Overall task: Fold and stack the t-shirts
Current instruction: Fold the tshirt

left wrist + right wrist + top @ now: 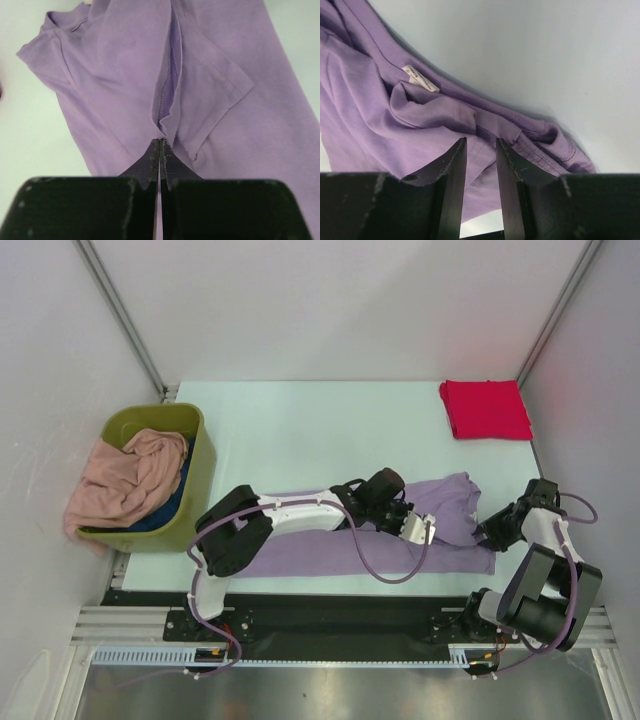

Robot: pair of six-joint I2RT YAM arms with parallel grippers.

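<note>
The pale table [300, 420] shows a wide bare stretch across its far half, between the olive-green bin [203, 455] at the left edge and the folded red t-shirt [486, 408] in the far right corner.

The lavender t-shirt [300, 552] lies spread lengthwise along the near half. Its long lower edge runs close to the table's near edge, and its right end reaches close to the right edge.

In the bin, the salmon-pink t-shirt [125, 480] is heaped on top and spills over the left rim. A dark blue t-shirt [165, 512] shows beneath it.

The left arm reaches across the lavender shirt. The left gripper [160, 145] has its jaws pressed together, pinching a raised fold of lavender cloth just beside a short sleeve [215, 85]. A crease runs away from the tips.

The right gripper [480, 141] sits at the shirt's right end with its jaws a narrow gap apart. Lavender cloth shows through that gap, and the tips hang over the bunched collar edge. Whether they touch the cloth is not clear, and nothing is clamped.

Bare table lies beyond the collar. A small white label [421, 78] sits inside the neckline.
</note>
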